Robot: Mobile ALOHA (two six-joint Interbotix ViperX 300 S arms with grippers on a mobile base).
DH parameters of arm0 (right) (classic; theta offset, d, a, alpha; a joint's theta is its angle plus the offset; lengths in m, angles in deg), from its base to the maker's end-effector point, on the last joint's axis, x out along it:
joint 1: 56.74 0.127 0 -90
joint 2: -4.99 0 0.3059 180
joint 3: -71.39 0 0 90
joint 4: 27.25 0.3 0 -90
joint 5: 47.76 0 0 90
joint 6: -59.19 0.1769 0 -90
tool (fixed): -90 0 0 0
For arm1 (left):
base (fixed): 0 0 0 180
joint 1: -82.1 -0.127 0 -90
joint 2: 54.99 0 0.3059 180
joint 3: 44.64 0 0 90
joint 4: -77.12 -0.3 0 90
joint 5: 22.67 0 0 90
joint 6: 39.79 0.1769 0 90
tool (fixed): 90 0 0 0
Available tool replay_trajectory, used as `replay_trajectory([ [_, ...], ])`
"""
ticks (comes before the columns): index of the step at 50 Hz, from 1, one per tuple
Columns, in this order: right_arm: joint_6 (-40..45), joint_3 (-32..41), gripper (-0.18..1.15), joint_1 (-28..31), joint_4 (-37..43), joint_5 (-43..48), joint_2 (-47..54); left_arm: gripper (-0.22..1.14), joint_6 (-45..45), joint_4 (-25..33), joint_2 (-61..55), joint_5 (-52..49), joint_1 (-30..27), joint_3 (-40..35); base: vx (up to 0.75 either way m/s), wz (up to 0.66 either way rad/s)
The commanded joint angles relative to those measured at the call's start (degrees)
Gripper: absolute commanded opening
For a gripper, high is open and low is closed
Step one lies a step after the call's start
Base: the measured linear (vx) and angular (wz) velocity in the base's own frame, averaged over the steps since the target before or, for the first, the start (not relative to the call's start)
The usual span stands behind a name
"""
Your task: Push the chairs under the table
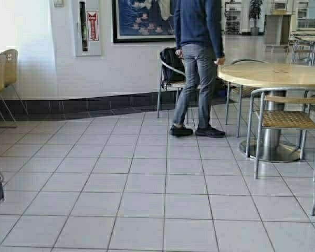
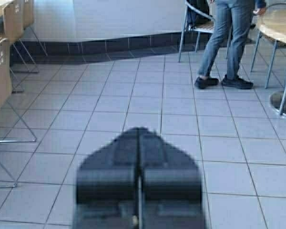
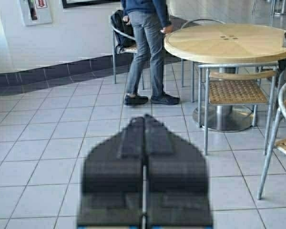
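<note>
Chairs [image 1: 1,71] stand at the far left edge of the floor in my high view, two tan backs with square cutouts, one behind the other on thin metal legs. My left wrist view shows them beside a strip of table [image 2: 0,5] at its upper corner, so they are well apart from both my grippers and not yet pushed in.

My left gripper [image 2: 139,138] has its jaws clenched together on nothing, aimed over bare floor tiles. My right gripper [image 3: 144,125] is likewise clenched and empty, aimed toward the round table [image 1: 275,73] and its grey armchair [image 1: 285,119].

Hazards, as I judge them:
- A person [image 1: 198,63] stands ahead, between the chairs and the round table. Driving forward risks contact.
- The armchair sits near my right side. A turn to the right could swing the right arm into it.
- The chairs have thin legs. A push high on the backrest may tip one instead of sliding it.

Containers: a dark backpack [image 1: 171,65] rests on a chair behind the person. Its contents cannot be seen.
</note>
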Motion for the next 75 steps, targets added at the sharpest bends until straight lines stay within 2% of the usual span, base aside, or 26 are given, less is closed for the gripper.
replay_trajectory([
  [1,0.09,0.79,0.04,0.09,0.09,0.18,0.09,0.04,0.09,0.00,-0.97,0.26,0.00,-1.32,0.14,0.05],
  [24,0.79,0.44,0.04,0.09,0.26,0.18,-2.81,0.04,0.79,-0.26,-3.96,0.26,0.09,-0.79,0.23,0.06],
  [31,0.79,0.79,0.04,0.09,0.26,0.18,-1.58,0.04,0.35,-0.44,-7.91,0.26,-2.02,-1.76,0.21,0.13],
  [55,0.70,-1.14,0.04,0.09,0.35,-0.62,-2.20,0.04,-0.09,0.00,0.26,0.97,-2.99,0.18,0.29,0.15],
  [75,0.70,-0.35,0.04,0.09,0.35,-0.62,-0.97,0.04,-3.25,-0.09,1.76,1.14,-1.85,0.26,0.31,0.31],
])
